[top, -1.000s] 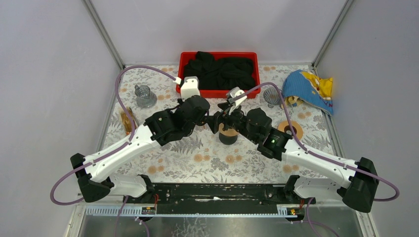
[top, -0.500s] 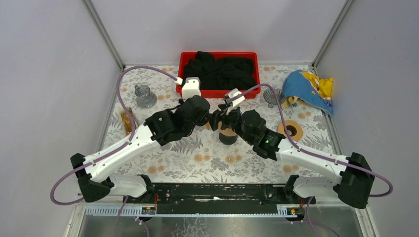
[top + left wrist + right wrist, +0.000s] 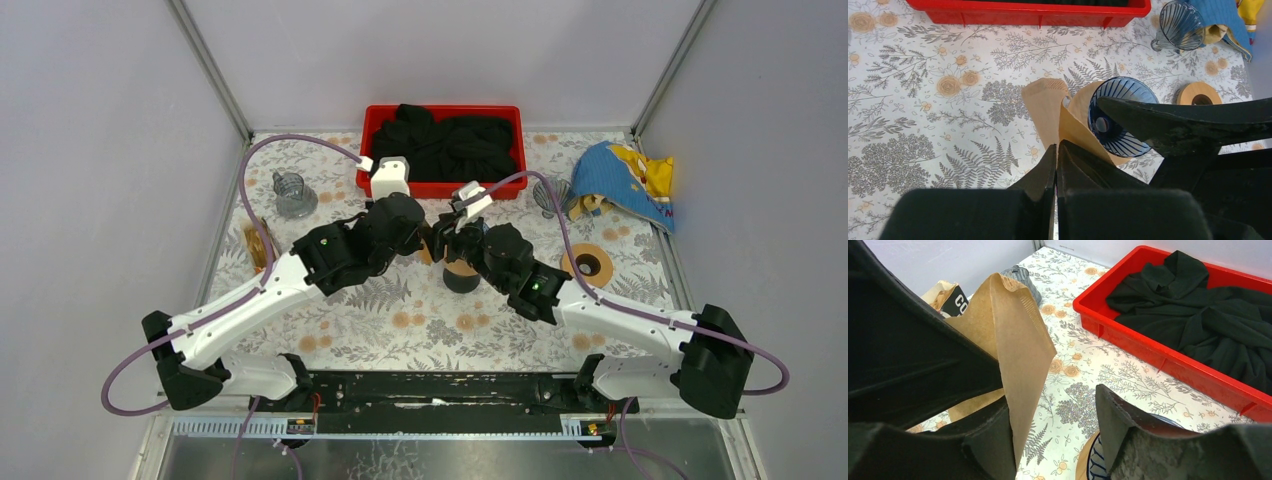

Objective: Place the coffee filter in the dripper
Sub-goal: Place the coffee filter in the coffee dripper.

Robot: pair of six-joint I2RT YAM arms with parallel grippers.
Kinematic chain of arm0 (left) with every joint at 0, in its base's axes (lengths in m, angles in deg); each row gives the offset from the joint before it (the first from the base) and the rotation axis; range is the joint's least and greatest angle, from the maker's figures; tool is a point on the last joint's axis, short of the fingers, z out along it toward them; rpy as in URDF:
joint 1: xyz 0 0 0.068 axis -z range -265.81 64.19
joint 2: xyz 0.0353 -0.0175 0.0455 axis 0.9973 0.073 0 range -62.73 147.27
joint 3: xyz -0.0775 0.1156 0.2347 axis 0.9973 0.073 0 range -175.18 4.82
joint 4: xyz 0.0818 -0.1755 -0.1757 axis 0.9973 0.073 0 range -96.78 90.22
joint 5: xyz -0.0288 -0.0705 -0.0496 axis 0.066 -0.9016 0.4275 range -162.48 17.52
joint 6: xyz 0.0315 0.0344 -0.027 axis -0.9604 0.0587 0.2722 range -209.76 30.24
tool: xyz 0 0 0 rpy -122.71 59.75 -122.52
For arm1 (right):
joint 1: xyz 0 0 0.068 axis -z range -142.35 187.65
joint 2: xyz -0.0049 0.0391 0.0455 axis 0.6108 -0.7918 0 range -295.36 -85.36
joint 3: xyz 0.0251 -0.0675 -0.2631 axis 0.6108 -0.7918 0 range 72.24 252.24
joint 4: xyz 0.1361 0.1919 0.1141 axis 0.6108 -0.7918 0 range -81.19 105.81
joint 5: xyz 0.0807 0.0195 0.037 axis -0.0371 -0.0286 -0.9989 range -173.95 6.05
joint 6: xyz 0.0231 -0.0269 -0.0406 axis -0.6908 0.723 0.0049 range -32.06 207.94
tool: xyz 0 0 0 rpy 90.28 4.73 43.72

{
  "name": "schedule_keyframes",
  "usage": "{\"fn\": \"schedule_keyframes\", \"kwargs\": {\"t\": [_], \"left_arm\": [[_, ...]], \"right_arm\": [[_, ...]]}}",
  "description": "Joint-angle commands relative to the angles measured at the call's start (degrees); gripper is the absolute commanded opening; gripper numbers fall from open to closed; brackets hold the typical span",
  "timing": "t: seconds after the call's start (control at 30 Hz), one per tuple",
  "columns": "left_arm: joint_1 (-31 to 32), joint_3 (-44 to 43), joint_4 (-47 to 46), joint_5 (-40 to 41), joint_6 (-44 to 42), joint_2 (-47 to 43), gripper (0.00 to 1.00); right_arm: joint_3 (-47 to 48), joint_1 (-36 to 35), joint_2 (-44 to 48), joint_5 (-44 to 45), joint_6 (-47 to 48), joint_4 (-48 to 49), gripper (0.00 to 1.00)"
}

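Brown paper sits pinched in the left hand point(image 3: 1056, 155), whose two fingers are pressed flat together on the lower edge of the coffee filter point(image 3: 1045, 107). The filter is lifted off the bench point(image 3: 923, 130) and stands upright just left of the dripper point(image 3: 1120, 122). Its layers have parted into a loose cone. One flap stands away from the dripper, and the other is held well above the dripper's rim, not touching it.

The dripper itself, blue ribbed glass, stands on the bench with its bowl bare: no paper is inside it.

On the dripper's right, the right hand point(image 3: 1055, 425) hangs above it with its fingers moderately apart. In the right wrist view the filter's free edge lies against one finger while the other finger stands clear of it, so this hand has no grip on the paper.

By this showing the task is roughly midway. The filter is picked up, brought to the dripper and partly opened. It has not yet been spread fully, lowered into the bowl and let go.
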Motion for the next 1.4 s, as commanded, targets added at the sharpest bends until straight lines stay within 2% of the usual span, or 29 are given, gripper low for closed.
{"fn": "schedule_keyframes", "kwargs": {"t": [0.0,0.23,0.43,0.6,0.77,0.93,1.17,1.37], "left_arm": [[0.38,-1.14,-4.0,-1.48,-0.54,-1.66,0.0],[0.42,-0.98,-3.54,-2.09,-0.55,-2.65,0.0],[0.38,-1.86,-3.3,-4.01,-1.45,-2.76,0.12],[0.4,-3.15,-3.01,-4.21,-1.95,-2.6,0.35],[0.43,-4.07,-3.04,-4.23,-2.24,-1.27,0.52],[0.33,-5.51,-3.71,-4.68,-3.13,1.23,0.63],[0.38,-8.5,-4.12,-5.56,-4.75,5.61,0.65],[0.38,-10.45,-4.68,-6.59,-5.32,8.94,0.65]], "right_arm": [[3.53,-0.24,0.21,1.37,1.48,1.59,0.55],[7.64,-0.22,1.41,1.79,0.36,-8.21,0.27],[15.3,-0.26,0.83,1.89,-3.32,-23.83,0.03],[21.48,-0.22,-0.16,2.6,-7.66,-36.45,0.0],[26.48,-0.24,-1.45,3.3,-11.74,-47.21,0.0],[31.23,-0.22,-3.1,4.15,-14.05,-56.2,0.0],[35.76,-0.23,-3.48,8.78,-15.55,-65.08,0.0],[36.87,0.36,-3.75,10.3,-14.91,-67.37,0.0]]}}
